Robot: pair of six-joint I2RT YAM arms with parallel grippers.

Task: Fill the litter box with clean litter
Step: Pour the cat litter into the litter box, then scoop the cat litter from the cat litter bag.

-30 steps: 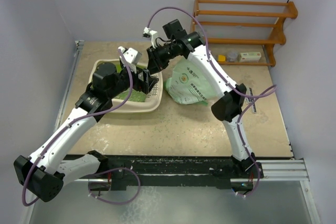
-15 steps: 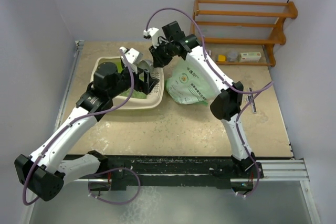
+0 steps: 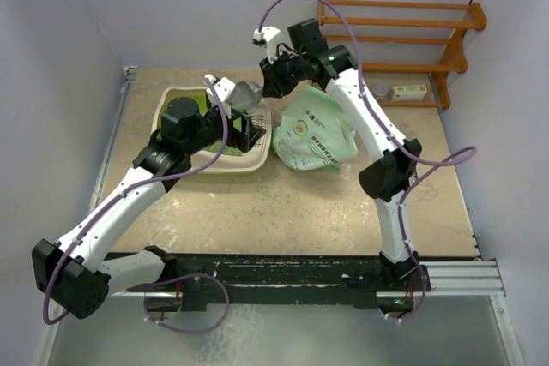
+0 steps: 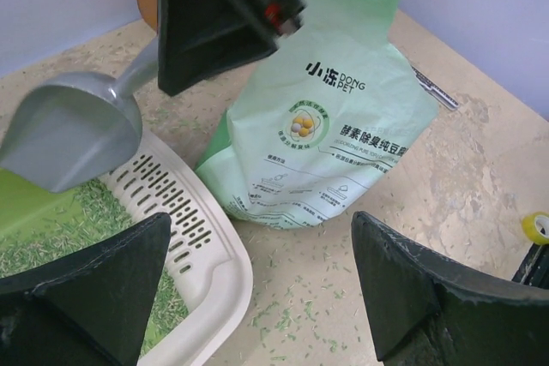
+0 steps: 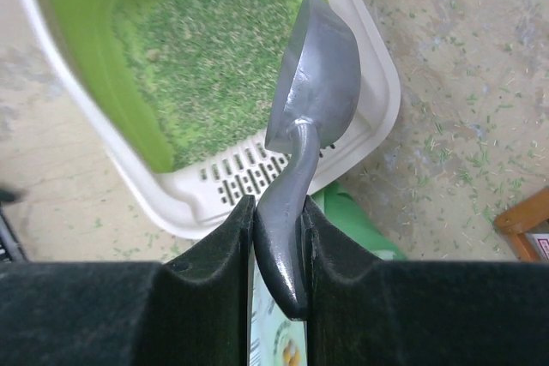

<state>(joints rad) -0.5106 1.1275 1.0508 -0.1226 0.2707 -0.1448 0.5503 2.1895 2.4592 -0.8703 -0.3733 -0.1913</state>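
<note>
The cream litter box [image 3: 177,95] with its lime-green inside sits at the table's left back, its slotted rim section [image 4: 176,212] towards the bag. Green litter [image 5: 206,49] covers its floor. My right gripper [image 5: 279,212] is shut on the handle of a grey scoop [image 5: 317,92], holding it in the air above the box's slotted end [image 5: 249,173]. In the top view the scoop [image 3: 247,93] hangs left of the right gripper [image 3: 273,83]. My left gripper [image 4: 260,220] stands wide open and empty above the box's near right corner [image 4: 219,272], just beside the scoop [image 4: 73,130].
A pale green printed bag [image 3: 316,135] stands right of the box, close to both grippers. Loose litter [image 4: 300,315] is scattered on the tabletop. A wooden rack [image 3: 395,40] with small items stands at the back right. A yellow tape roll [image 4: 536,227] lies to the right.
The right arm has moved the scoop above the litter box, back and to the right. The left arm has shifted slightly back and right, still open.
</note>
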